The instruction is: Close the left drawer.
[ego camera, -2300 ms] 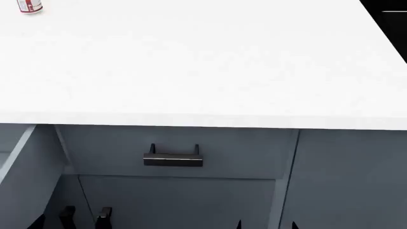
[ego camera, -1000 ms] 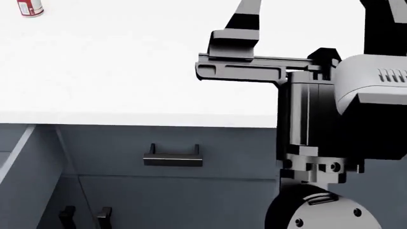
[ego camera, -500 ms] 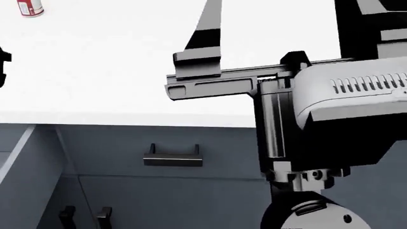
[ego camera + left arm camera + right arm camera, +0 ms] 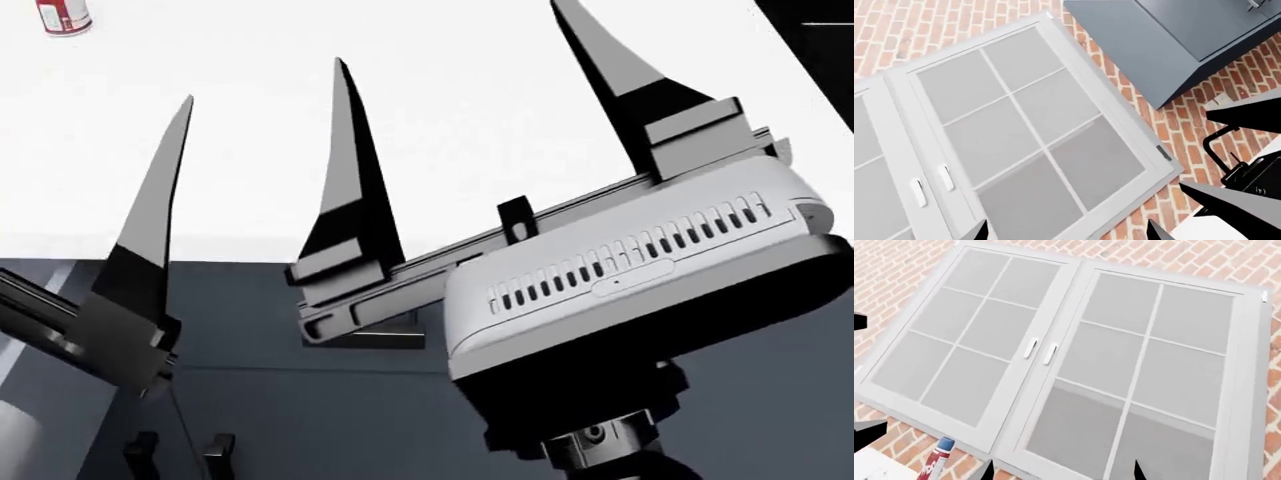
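Right gripper [image 4: 474, 85], black fingers spread wide, raised over the white countertop [image 4: 267, 150]; left gripper [image 4: 1064, 234] likewise parted. Slate-grey left drawer [image 4: 27, 340] lies below, apart from both.

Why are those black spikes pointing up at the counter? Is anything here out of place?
Those spikes are the right gripper fingers, spread open and raised over the white counter. Nothing is spilled or broken. The one odd thing: the left drawer sticks out while its neighbour with the black handle sits shut.
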You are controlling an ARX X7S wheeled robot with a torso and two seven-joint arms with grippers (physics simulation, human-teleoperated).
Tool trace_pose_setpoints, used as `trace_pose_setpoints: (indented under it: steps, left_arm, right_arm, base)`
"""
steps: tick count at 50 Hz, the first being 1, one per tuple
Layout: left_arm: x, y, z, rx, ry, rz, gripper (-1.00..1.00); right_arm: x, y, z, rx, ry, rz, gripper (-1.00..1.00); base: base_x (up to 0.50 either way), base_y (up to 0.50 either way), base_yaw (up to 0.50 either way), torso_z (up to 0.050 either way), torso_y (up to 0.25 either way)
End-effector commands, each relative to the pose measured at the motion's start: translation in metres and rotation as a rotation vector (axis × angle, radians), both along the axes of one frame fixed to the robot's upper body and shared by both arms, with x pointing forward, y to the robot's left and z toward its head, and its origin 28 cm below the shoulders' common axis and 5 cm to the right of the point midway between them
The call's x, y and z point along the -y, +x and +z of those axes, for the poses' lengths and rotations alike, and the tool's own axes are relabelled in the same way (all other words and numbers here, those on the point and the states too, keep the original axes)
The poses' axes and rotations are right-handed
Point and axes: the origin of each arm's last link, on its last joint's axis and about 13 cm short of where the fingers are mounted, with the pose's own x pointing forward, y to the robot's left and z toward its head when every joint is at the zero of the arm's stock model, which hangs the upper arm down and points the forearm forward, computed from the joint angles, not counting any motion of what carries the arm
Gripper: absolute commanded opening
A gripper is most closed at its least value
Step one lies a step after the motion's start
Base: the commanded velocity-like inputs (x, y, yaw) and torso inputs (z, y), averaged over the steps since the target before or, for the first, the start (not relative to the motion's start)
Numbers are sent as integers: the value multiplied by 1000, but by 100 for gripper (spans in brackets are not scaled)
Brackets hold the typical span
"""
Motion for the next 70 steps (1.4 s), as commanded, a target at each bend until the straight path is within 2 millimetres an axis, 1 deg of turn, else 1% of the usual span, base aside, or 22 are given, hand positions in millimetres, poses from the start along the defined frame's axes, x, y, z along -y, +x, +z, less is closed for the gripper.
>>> trace_pose_setpoints:
  steps: [1,12,19,39,42,54,57,59,70]
  left_arm:
    - [-3,-5,-2,-22,46,6,100]
    - [-4,-6,-5,-30,32,7,100]
    - [-5,-3,-8,-38,21,6,100]
    - [-6,-4,-10,-39,7,11,100]
    - [-5,-4,-15,-57,-8,7,100]
    - [-7,-3,-13,-51,-16,14,100]
    - [-7,-3,-12,-50,-13,14,100]
    - [-7,-4,-12,-47,-13,15,100]
    - [-8,-4,-13,-43,-17,15,100]
  right_arm:
    - [2,0,0,-6,-38,-5,100]
    - [1,1,-4,-19,-38,1,100]
    - [1,4,-7,-30,-37,2,100]
    - [0,3,-8,-32,-42,2,100]
    - [-1,2,-9,-39,-37,7,100]
    - [0,3,-7,-46,-19,16,100]
    - [-1,2,-8,-28,-50,5,100]
    - [-2,3,-7,-4,-71,-17,100]
    - [-1,2,-5,-10,-60,-17,100]
  base:
    - [0,0,0,0,0]
    - [0,0,0,0,0]
    - [0,0,0,0,0]
    - [0,0,0,0,0]
    - [0,0,0,0,0]
    - [0,0,0,0,0]
    - [0,0,30,0,0]
    - [35,0,500,0,0]
    - [57,3,500,0,0]
